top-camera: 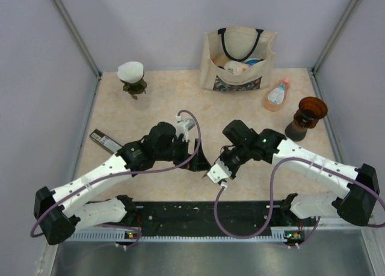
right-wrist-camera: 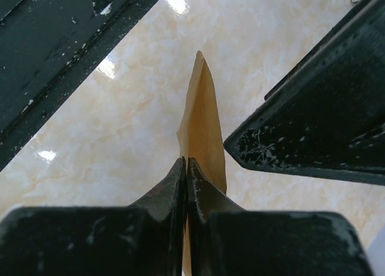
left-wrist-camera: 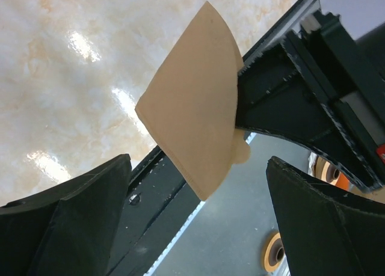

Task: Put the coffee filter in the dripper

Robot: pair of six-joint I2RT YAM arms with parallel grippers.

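A brown paper coffee filter [left-wrist-camera: 192,119], folded flat, hangs above the table between my two grippers; it shows edge-on in the right wrist view [right-wrist-camera: 201,119]. My right gripper [right-wrist-camera: 186,163] is shut on its edge, in the top view [top-camera: 216,174] near the table's front middle. My left gripper [left-wrist-camera: 200,168] is open, its jaws wide apart on either side of the filter's lower corner without touching it; in the top view [top-camera: 201,162] it sits just left of the right gripper. An amber-brown dripper [top-camera: 311,110] stands at the far right on a dark base.
A dark dripper stand with a white filter [top-camera: 131,76] is at the back left. A canvas tote bag [top-camera: 239,59] stands at the back middle, a pink-capped bottle [top-camera: 277,95] beside it. A flat dark object [top-camera: 105,141] lies at the left. A black rail [top-camera: 198,213] runs along the near edge.
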